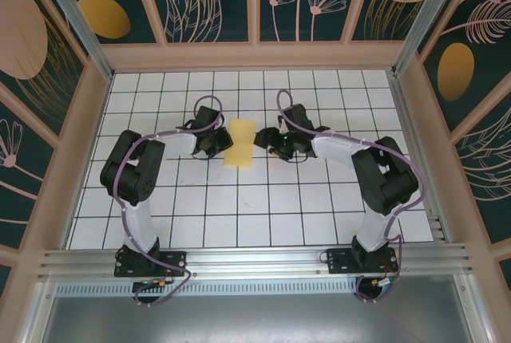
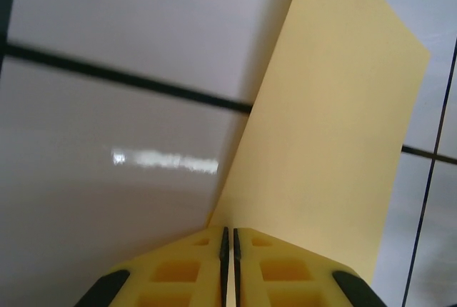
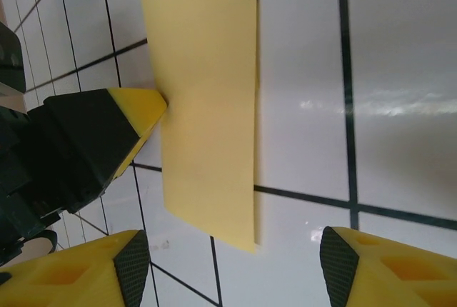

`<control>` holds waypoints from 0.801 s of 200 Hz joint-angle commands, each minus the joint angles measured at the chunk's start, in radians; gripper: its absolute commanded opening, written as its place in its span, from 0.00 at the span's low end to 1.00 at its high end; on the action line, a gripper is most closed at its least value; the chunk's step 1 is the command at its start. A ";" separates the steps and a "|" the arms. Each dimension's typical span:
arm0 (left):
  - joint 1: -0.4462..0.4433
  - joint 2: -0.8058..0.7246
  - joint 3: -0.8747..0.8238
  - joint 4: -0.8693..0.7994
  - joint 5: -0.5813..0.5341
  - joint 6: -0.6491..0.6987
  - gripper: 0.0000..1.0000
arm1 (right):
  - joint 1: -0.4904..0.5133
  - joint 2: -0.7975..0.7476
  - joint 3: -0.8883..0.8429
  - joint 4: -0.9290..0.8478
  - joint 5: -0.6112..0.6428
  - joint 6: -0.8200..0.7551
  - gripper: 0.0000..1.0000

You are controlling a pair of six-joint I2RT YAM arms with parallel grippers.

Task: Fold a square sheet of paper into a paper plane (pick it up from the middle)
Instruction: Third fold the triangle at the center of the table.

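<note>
The left gripper (image 2: 228, 241) is pinched closed on the left edge of the yellow sheet of paper (image 2: 335, 128). The right gripper (image 3: 232, 250) is spread wide and empty, with the sheet just ahead of it.

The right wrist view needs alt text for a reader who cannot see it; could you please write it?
A narrow yellow sheet of paper runs down from the top over a white tiled table. The yellow tip of the left tool meets its left edge; the two fingers of the right tool stand wide apart at the bottom.
</note>
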 commanded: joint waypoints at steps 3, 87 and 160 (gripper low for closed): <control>-0.029 -0.054 -0.052 -0.001 0.007 -0.062 0.13 | 0.043 -0.007 -0.021 -0.011 -0.030 0.053 0.65; -0.040 -0.047 -0.072 -0.022 -0.048 -0.061 0.11 | 0.106 0.038 -0.033 -0.054 0.027 0.152 0.55; -0.039 -0.041 -0.068 -0.030 -0.047 -0.054 0.11 | 0.106 0.078 -0.008 -0.042 0.002 0.134 0.53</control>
